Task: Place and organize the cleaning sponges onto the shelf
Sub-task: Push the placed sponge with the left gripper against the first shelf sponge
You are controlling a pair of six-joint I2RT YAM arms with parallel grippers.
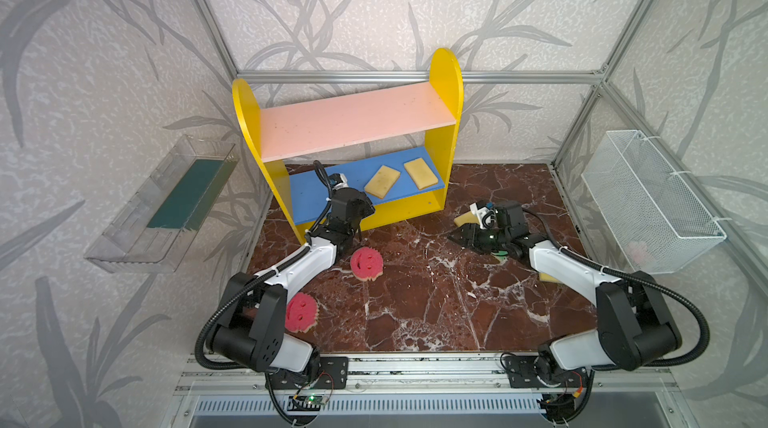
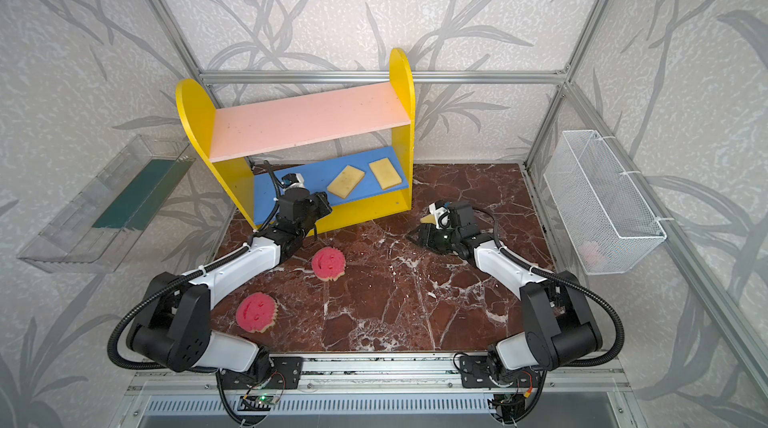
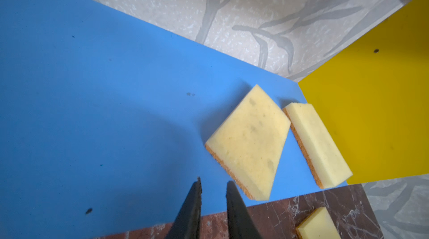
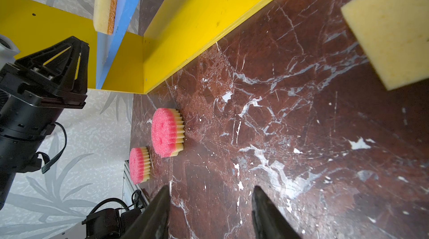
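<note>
The shelf (image 1: 349,122) stands at the back. Two pale yellow sponges (image 1: 382,181) (image 1: 421,172) with orange undersides lie on its blue middle board (image 3: 92,86). My left gripper (image 3: 213,183) hovers at that board's front edge beside the nearer sponge (image 3: 250,140), jaws a narrow gap apart and empty. Two round pink sponges (image 1: 366,263) (image 1: 301,312) lie on the marble floor by the left arm. My right gripper (image 4: 210,191) is open and empty, low over the floor right of the shelf, with a yellow sponge (image 4: 390,28) close by. Another yellow sponge (image 1: 550,277) shows under the right arm.
A clear plastic tray (image 1: 162,205) holding a dark green pad hangs on the left wall. A white wire basket (image 1: 652,201) hangs on the right wall with something pale pink inside. Aluminium frame posts (image 1: 582,122) ring the marble floor (image 1: 415,301).
</note>
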